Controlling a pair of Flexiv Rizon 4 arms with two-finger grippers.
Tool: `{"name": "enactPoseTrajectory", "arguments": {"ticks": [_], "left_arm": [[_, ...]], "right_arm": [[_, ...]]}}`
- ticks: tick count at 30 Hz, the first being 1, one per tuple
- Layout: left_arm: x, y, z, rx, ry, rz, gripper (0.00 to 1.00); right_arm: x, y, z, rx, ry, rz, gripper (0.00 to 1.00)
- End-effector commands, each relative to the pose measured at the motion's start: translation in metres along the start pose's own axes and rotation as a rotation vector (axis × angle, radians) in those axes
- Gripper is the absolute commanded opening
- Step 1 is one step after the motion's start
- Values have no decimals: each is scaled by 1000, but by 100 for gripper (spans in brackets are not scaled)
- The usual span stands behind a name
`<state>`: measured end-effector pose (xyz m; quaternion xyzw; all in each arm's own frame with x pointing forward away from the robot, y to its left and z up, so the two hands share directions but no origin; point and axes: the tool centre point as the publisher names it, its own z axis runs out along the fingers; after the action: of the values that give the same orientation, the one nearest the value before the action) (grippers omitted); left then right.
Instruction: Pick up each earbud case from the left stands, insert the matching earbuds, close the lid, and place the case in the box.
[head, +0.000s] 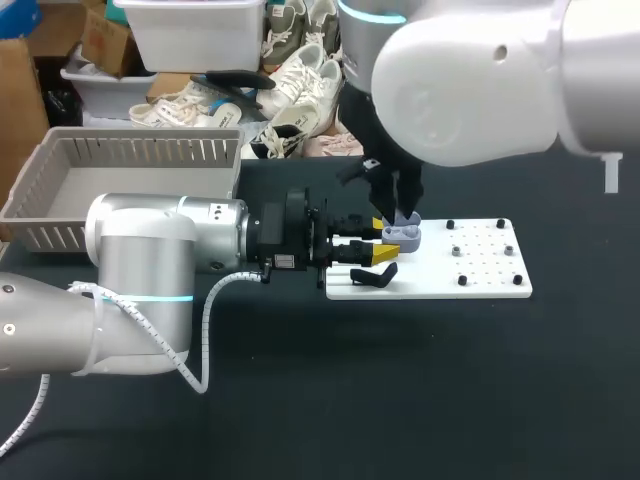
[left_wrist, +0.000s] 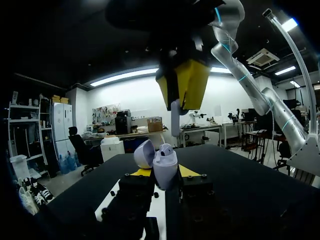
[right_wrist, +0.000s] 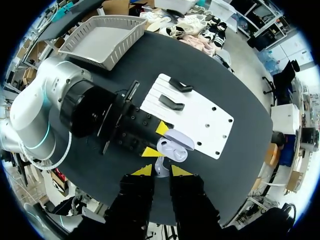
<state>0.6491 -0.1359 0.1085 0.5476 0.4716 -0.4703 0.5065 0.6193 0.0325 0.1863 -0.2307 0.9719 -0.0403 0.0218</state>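
A lavender earbud case (head: 403, 235) with its lid open is held over the left end of the white board (head: 480, 285). My left gripper (head: 384, 246) is shut on it from both sides. In the left wrist view the case (left_wrist: 164, 167) stands upright between the yellow tips, its lid (left_wrist: 144, 153) tipped back. My right gripper (head: 400, 208) hangs just above the case, shut on a pale earbud (left_wrist: 175, 119) that points down at the opening. The right wrist view shows the earbud (right_wrist: 160, 166) between its own tips (right_wrist: 161, 170), right over the case (right_wrist: 171, 149).
A grey basket (head: 130, 150) stands at the back left of the table. On the white board (right_wrist: 200, 117) lie two black stands (right_wrist: 180, 85) (right_wrist: 171, 103) and several small black pegs (head: 462, 280). Dark table surface lies free in front.
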Motion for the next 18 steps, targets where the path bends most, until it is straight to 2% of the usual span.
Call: {"name": "enactPoseTrajectory", "arguments": {"ticks": [1, 18], "left_arm": [[0, -1, 0, -5, -1, 1, 0], [0, -1, 0, -5, -1, 1, 0]], "right_arm": [[-2, 2, 3, 3, 1, 2, 0], [-8, 2, 12, 6, 9, -13, 0]]}}
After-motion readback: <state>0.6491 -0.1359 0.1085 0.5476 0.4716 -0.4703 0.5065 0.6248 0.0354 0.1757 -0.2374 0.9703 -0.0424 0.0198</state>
